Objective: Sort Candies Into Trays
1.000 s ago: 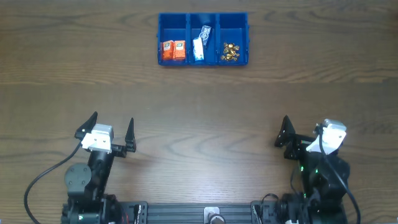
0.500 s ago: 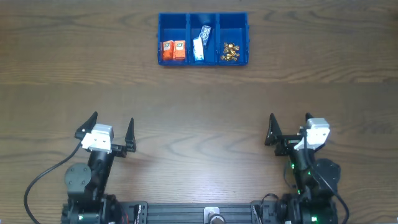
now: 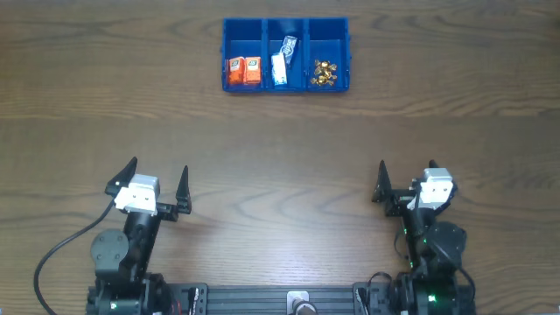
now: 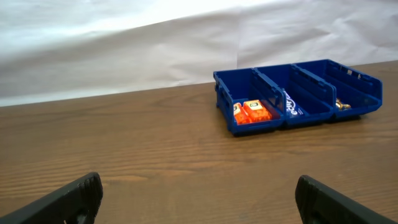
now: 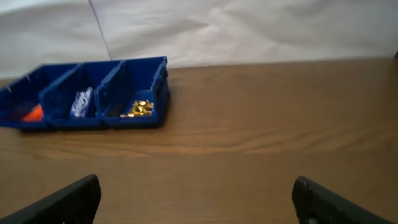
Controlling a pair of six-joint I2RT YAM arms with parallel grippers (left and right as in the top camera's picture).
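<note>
1. Jaws wide apart on both left gripper (image 3: 157, 182) and right gripper (image 3: 405, 185), nothing held.
2. Candies (image 3: 243, 70) sit sorted in the tray (image 3: 285, 88), well apart from both.
3. Risk: a needless reach nudges the tray, mixing compartments.

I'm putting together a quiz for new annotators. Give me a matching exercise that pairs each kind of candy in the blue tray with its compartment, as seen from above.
Compartments of the blue plastic three-compartment tray, top view.

Things:
1. orange candy boxes
2. blue-and-white wrapped candies
3. small gold-wrapped candies

Places:
A. right compartment
B. left compartment
C. middle compartment

Pairs: 1-B, 2-C, 3-A.
</note>
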